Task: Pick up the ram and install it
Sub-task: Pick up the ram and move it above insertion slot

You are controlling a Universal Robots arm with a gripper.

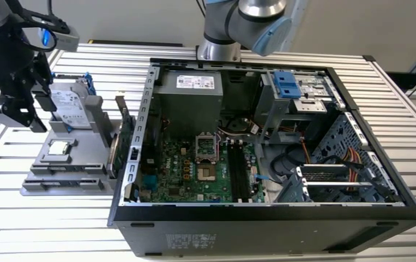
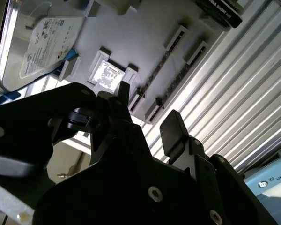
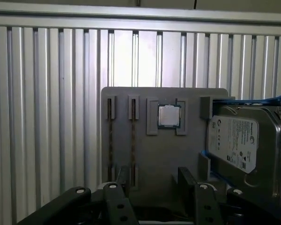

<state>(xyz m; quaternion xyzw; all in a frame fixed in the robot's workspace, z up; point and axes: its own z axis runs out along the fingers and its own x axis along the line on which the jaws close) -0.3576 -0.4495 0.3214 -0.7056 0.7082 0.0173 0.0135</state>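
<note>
Two ram sticks (image 3: 133,140) stand on edge in the slots of a grey holder (image 3: 145,154); the second wrist view shows them (image 2: 171,61) as two thin dark strips. In the exterior view the ram (image 1: 66,184) lies along the holder's near edge, at that view's left of the open computer case (image 1: 266,218). My gripper (image 3: 154,180) hangs above the holder, open, with nothing between its fingers (image 2: 174,131). In the exterior view the gripper (image 1: 33,117) is up beside the hard drive. The motherboard's long memory slots (image 1: 238,174) are bare.
On the same holder sit a silver processor chip (image 3: 169,116) and a hard drive (image 3: 234,145) in a blue-trimmed frame. A green expansion card (image 1: 122,139) stands between the holder and the case wall. Everything rests on a ribbed metal table (image 1: 48,229).
</note>
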